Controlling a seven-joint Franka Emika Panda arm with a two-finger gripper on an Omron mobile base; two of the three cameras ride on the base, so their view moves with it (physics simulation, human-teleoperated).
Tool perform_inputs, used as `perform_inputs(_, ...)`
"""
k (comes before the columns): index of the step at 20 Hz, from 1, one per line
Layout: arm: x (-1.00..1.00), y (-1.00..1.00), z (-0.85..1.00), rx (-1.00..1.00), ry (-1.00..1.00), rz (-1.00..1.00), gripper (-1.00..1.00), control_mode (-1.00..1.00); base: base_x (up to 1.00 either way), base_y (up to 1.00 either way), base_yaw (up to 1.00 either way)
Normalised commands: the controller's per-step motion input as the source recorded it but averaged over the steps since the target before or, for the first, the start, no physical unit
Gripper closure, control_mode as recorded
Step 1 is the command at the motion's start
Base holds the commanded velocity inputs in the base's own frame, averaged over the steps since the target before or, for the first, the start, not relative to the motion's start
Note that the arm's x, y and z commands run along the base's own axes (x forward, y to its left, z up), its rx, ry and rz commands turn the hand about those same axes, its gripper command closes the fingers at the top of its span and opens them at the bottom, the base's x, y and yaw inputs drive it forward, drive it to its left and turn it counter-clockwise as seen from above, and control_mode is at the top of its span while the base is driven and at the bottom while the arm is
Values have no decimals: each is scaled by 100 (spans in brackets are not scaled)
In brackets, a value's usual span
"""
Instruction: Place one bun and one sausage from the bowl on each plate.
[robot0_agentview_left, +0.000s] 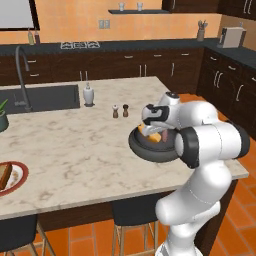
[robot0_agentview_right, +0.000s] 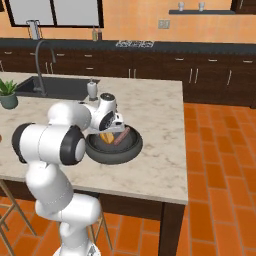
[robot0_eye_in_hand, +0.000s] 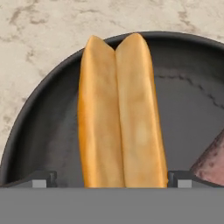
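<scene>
Pincer (robot0_eye_in_hand: 112, 179) is hanging wide open just above the bowl (robot0_eye_in_hand: 48, 131), its two dark fingertips (robot0_eye_in_hand: 41, 178) standing one on each side of the bun (robot0_eye_in_hand: 120, 113) with nothing gripped between them. From the hand view, the bun is lying lengthwise straight ahead of the pincer, a golden split roll with a seam down its middle, resting on the dark floor of the bowl. Off to one side of the pincer, a reddish-brown sausage (robot0_eye_in_hand: 212, 162) is showing only by its end at the frame edge, lying apart from the bun in the same bowl.

From the left base view, the pincer (robot0_agentview_left: 152, 124) is reaching down over the bowl (robot0_agentview_left: 145, 150), which is sitting on the pale marble tabletop (robot0_agentview_left: 75, 150) near its edge. From the right base view, the pincer (robot0_agentview_right: 111, 126) is sitting over the bun (robot0_agentview_right: 106, 136), with the sausage (robot0_agentview_right: 121, 136) just beside it, angled across the bowl (robot0_agentview_right: 114, 152).

Far from the pincer, at the opposite edge of the tabletop, a plate (robot0_agentview_left: 17, 180) carrying a brown piece of food is partly showing. Beyond the pincer, two small shakers (robot0_agentview_left: 120, 110) and a soap bottle (robot0_agentview_left: 88, 94) are standing by the sink (robot0_agentview_left: 45, 97).
</scene>
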Motion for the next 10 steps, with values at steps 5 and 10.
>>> perform_inputs(5, 28, 0, 0, 0, 0, 0, -100, -100, 0, 0, 0)
perform_inputs(10, 17, -1, -15, 0, 0, 0, -100, -100, 0, 0, 0)
